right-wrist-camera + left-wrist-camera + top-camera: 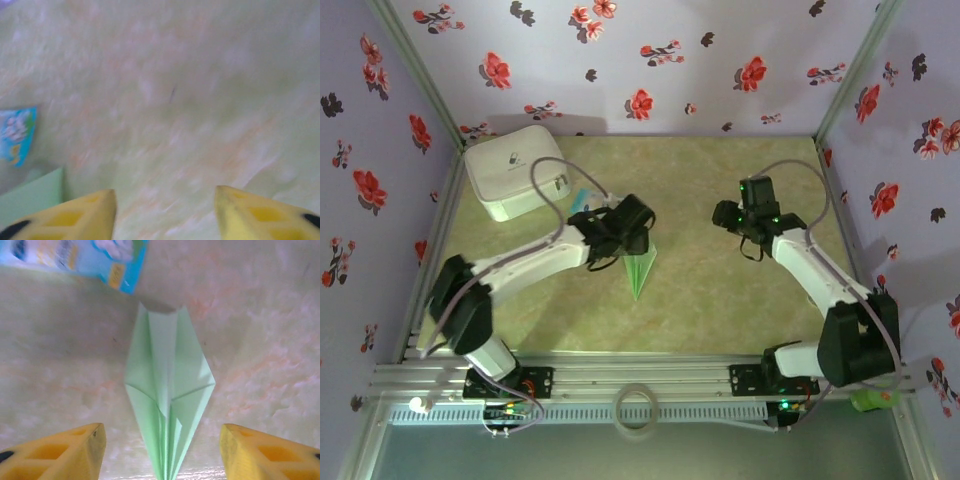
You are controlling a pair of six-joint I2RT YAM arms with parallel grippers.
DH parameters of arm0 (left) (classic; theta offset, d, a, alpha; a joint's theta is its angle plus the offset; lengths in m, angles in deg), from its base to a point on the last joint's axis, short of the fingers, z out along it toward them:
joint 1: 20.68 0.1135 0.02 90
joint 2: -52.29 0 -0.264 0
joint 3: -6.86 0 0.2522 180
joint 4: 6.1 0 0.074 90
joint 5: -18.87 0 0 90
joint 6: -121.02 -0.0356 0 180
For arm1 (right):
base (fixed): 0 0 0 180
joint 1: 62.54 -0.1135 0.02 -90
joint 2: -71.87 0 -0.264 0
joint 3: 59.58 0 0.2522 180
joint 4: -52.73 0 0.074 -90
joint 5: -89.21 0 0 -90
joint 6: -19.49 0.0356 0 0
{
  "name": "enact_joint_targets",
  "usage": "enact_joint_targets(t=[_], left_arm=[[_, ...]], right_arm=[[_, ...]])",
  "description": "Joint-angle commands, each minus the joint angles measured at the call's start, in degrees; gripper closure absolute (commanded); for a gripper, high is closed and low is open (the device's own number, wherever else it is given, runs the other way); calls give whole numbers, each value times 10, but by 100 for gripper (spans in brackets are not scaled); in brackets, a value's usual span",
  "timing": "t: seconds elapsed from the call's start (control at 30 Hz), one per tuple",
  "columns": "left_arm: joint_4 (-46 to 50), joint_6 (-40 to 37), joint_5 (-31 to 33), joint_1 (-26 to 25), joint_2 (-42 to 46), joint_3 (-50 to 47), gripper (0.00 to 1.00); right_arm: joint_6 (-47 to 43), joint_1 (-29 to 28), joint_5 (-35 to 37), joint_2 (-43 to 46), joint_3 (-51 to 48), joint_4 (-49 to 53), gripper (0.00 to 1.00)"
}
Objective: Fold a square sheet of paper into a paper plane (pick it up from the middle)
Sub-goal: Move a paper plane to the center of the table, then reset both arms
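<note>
Mottled green bench (720, 300): paper plane (167, 390) flat near centre, tip toward near edge; left end effector (161, 427) spread either side of tip; right end effector (165, 191) spread above bench.

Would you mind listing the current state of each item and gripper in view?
paper plane: folded, lying flat on the table, not gripped.
left gripper: open, fingers spread above the plane, holding nothing.
right gripper: open, empty, over bare table.
blue-and-white packet: lying flat beyond the plane's blunt end.
white pouch: looks closed, resting at the far left corner.
</note>
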Motion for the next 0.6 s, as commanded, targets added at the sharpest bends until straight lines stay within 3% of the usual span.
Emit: enact_joint_targets(t=[0.0,0.1,0.13,0.17,0.3,0.4,0.47,0.57], left_arm=[[-44,-99,61,42,70,-60,33],[-80,-189,98,87,161,-121,14],[-103,-222,102,110,195,-152,4],[-126,-248,102,136,224,-180,1],[-221,-293,60,284,312,-284,0],[-276,-304,7,377,317,-332,0],[-309,-350,-9,411,297,-350,0],[-344,-381,-17,450,251,-357,0]], right_arm=[[-167,0,207,20,-68,-130,41],[-229,4,305,31,-127,-246,22],[-246,13,309,31,-146,-283,18],[-255,24,305,26,-164,-313,15],[-220,79,211,-15,-207,-409,14],[-239,92,170,-52,-246,-527,13],[-240,110,82,-63,-240,-507,16],[-235,133,27,-110,-310,-671,15]])
